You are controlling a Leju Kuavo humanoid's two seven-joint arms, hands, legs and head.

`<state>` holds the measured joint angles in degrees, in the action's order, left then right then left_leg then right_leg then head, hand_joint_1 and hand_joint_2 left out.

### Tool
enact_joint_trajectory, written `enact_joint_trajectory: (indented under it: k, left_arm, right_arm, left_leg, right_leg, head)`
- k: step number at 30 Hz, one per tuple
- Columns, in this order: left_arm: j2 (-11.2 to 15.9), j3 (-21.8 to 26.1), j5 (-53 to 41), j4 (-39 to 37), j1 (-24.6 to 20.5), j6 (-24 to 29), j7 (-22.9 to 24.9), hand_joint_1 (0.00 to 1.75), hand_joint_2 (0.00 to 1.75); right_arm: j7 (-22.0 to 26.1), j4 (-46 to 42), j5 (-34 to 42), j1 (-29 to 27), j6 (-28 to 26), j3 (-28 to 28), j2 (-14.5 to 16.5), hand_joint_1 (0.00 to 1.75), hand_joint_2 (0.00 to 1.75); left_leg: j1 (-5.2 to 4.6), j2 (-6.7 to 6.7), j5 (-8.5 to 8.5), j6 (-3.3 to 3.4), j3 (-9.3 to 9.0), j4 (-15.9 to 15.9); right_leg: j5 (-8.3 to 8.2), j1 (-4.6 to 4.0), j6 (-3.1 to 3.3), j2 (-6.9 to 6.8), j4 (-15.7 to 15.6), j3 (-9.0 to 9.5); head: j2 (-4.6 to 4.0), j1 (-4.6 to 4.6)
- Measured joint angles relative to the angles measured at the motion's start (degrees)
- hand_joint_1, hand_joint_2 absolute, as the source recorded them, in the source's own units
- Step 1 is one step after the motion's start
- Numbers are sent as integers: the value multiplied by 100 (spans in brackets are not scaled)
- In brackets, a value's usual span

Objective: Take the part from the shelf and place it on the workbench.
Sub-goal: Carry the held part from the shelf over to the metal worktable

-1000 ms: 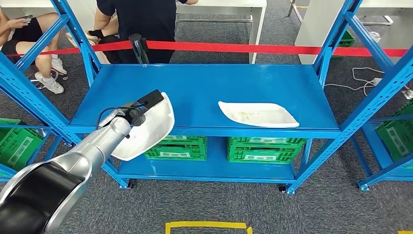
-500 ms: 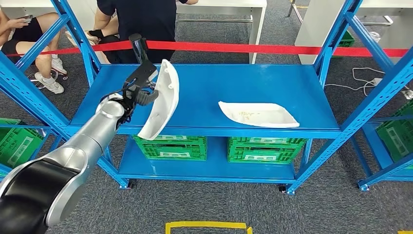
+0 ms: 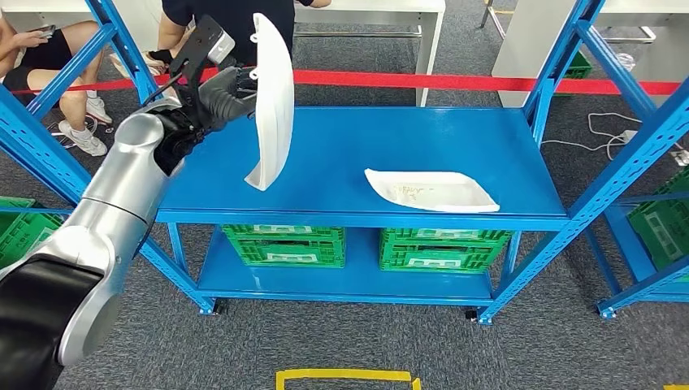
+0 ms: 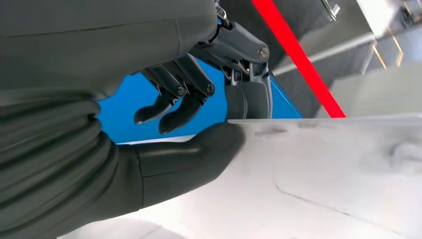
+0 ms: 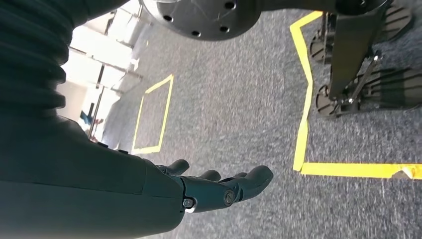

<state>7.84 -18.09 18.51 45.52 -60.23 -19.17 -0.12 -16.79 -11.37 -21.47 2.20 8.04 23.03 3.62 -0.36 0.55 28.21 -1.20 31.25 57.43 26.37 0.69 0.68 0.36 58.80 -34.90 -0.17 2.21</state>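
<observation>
A blue metal rack (image 3: 341, 154) stands in the middle of the room on dark grey carpet (image 3: 341, 341), with a flat blue top shelf and a lower shelf holding two green plastic crates (image 3: 443, 248) side by side. More blue racks flank it on the left and right, each with green crates low down. A red barrier tape (image 3: 455, 81) stretches across behind the rack, from left to right. Beyond it stands a white table (image 3: 406, 16), with people sitting or standing near it at the far left. A white cable (image 3: 605, 134) lies on the carpet at the far right. Yellow tape (image 3: 345, 378) marks the floor near the bottom edge.
</observation>
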Motion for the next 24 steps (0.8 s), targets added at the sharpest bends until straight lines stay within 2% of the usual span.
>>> enact_joint_trajectory:
  k: [9,13,16,19,22,24]
  left_arm:
    - [280,-186,297,148,-834,-298,-122,175,175]
    - [466,-267,511,147,-995,-332,-309,175,175]
    - [840,-287,852,316,-972,-411,-412,175,175]
    - [1356,-273,1124,562,-838,-419,-420,175,175]
    - [1900,-231,1372,795,-595,-415,-445,175,175]
    - [2146,-181,1502,928,-409,-412,-496,175,175]
  right_arm:
    - [0,1,367,-29,0,371,152,0,175]
    - [3,3,328,-31,0,428,210,0,175]
    - [3,4,220,-59,0,429,234,0,175]
    - [-1,4,180,-98,0,429,244,0,175]
    - [0,3,178,-100,0,429,234,0,175]
    - [-1,1,187,-92,1,429,210,0,175]
  left_leg:
    - [-1,-2,2,1,0,2]
    - [-9,-8,7,9,2,9]
    - [-19,-35,17,25,-2,13]
    - [-32,-43,29,45,-2,25]
    - [-22,-57,-16,90,-14,0]
    - [17,-79,-81,140,-39,-74]
  right_leg:
    - [-2,3,-3,2,-2,0]
    - [-6,14,-9,7,-5,2]
    - [-10,26,-18,34,-5,2]
    - [-11,38,-37,43,-6,3]
    - [-30,42,-90,53,-21,4]
    - [106,20,-122,36,140,-69]
  head:
    - [0,0]
    - [0,0]
    - [0,1]
    - [0,2]
    - [0,3]
    - [0,-6]
